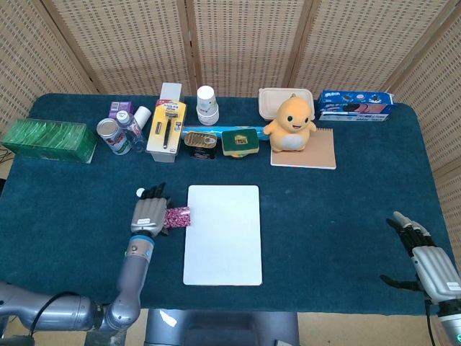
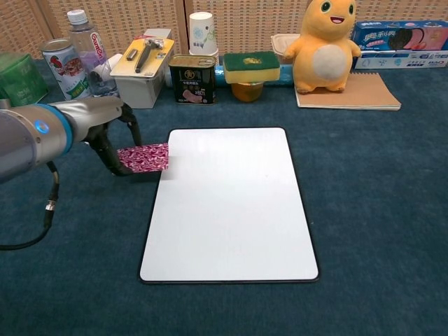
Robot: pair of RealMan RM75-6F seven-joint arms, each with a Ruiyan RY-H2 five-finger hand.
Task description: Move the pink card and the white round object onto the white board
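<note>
My left hand (image 1: 150,215) pinches the one pink card (image 2: 144,157) at the one white board's (image 2: 231,203) nine-o'clock edge; one white round object (image 1: 140,192) sits beyond; my right hand (image 1: 430,265) is spread, holding nothing.
</note>
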